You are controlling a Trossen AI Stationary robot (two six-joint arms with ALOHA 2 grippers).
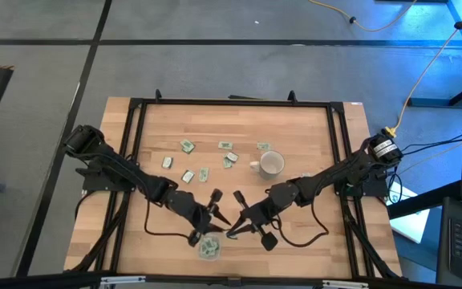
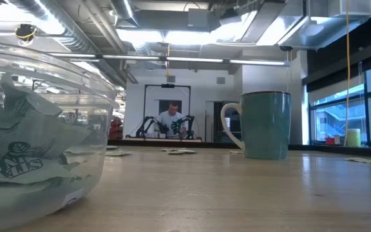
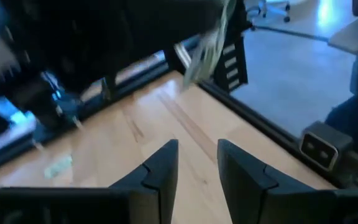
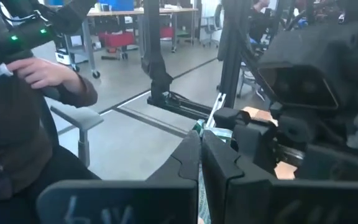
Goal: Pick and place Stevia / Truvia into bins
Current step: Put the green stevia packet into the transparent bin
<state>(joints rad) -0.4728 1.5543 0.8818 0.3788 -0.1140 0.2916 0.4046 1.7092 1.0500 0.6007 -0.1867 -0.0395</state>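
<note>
The step in hand is judged to be the handover of a packet from the right gripper to the left, before the drop over the bin [image 1: 208,248], a clear dish at the near edge of the table [image 1: 311,136] in which several crumpled sachets are already seen. The left gripper [image 1: 216,210] is held just above and beside it with its fingers parted and nothing between them. The right gripper [image 1: 240,229] is close by on the dish's right, its fingers pressed together; a pale packet is held at its tips. The loose Stevia sachets [image 1: 187,146] are scattered flat in a band across the far middle, left of the white mug [image 1: 271,164], their long axes turned various ways. Next, a reach to one sachet is called for, fingers set across its short side.
</note>
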